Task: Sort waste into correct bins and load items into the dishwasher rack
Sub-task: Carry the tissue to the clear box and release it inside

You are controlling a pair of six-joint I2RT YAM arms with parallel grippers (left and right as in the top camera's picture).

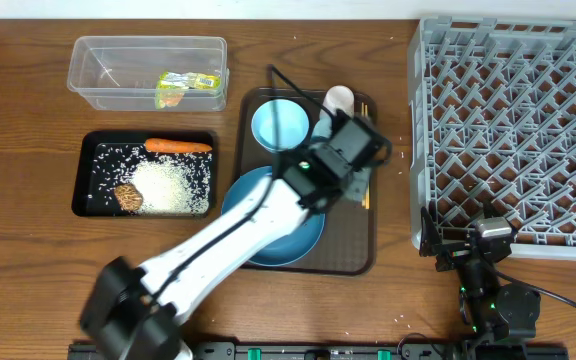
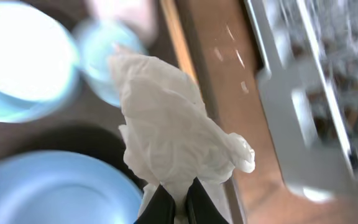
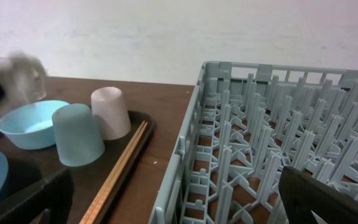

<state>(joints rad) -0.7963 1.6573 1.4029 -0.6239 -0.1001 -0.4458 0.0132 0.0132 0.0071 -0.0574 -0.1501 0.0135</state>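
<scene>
A brown wooden table [image 1: 28, 260] carries four things. At the far left sits a clear plastic tub [image 1: 83, 70], and just nearer than it lies a shallow black tray [image 1: 80, 170]. In the middle lies a larger brown serving tray [image 1: 353, 245]. The grey lattice rack [image 1: 508, 120] fills the right side. A few white specks [image 2: 243, 87] dot the bare wood between the serving tray and the rack.

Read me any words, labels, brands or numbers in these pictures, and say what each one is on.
No text can be read.
Yellow-green wrapper lying in the clear rectangular plastic tub: some print on it, too small and blurred to read.
No other lettering shows in any view.
</scene>
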